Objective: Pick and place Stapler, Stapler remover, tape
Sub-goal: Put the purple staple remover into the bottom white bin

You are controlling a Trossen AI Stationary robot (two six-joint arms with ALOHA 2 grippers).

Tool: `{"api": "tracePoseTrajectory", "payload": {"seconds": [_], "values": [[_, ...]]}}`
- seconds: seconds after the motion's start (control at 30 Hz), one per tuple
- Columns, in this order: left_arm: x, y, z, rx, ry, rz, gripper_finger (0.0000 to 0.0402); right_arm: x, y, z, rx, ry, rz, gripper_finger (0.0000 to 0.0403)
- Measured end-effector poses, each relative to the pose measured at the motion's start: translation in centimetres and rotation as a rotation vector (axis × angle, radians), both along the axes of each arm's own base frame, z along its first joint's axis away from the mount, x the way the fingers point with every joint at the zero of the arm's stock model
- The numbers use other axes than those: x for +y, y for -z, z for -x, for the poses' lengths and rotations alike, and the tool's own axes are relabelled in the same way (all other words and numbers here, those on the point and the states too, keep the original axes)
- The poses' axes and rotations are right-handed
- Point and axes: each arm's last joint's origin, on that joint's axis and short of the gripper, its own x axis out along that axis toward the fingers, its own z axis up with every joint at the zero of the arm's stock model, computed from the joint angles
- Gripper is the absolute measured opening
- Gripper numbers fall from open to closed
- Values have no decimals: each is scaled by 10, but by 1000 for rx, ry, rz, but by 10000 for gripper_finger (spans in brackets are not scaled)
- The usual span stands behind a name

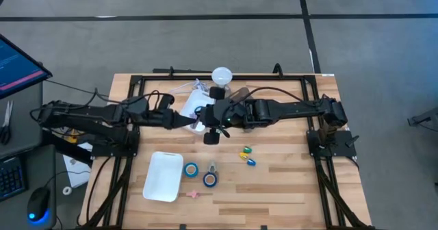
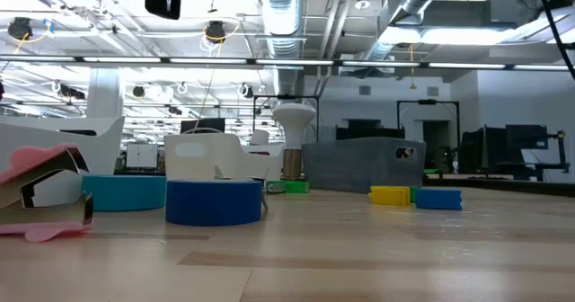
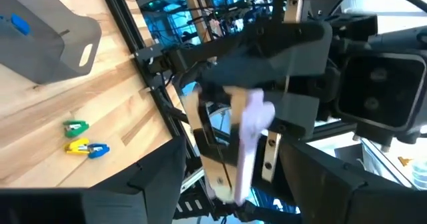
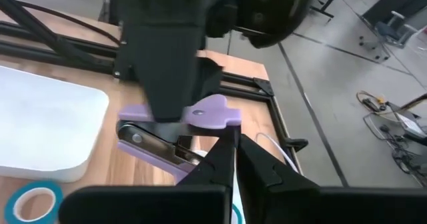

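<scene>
Meeting above the middle of the table (image 1: 287, 189), the two arms have their tools almost nose to nose, and the lilac stapler remover (image 4: 207, 114) sits between them, off the table. The right tool (image 4: 233, 141) is pressed together on the near end of the remover, apparently pinching it just under its lilac thumb tab. The left tool (image 3: 233, 154) is spread wide, its fingers standing to either side of the remover without squeezing it.

In the right wrist view the remover's long axis runs from frame centre toward the left edge, crosswise to the right tool's fingers, with the left tool's dark finger crossing its middle.

What the next move likely turns on is the left tool closing on the remover. In the high view the white tray lies to the lower left of the meeting point, on the left arm's side, with two blue tape rolls (image 1: 191, 169) just right of it. The right arm is the one holding, so the spread left tool would have to close on the remover before the right one lets go.
</scene>
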Motion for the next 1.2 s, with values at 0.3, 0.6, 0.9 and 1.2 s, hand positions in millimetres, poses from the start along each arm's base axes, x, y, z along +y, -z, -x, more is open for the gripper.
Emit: {"api": "tracePoseTrajectory", "payload": {"seconds": [0.3,0.6,0.9,1.2], "values": [[2,-1,0,-7,-8,-36,219,0,0,0,1,-9,-6,0],[2,-2,0,-18,-10,-40,205,-5,1,0,2,6,-22,0],[2,0,0,-3,2,-165,181,-11,10,5,98,35,-80,0],[1,19,-17,110,63,-220,145,-19,8,10,208,40,-91,0]]}}
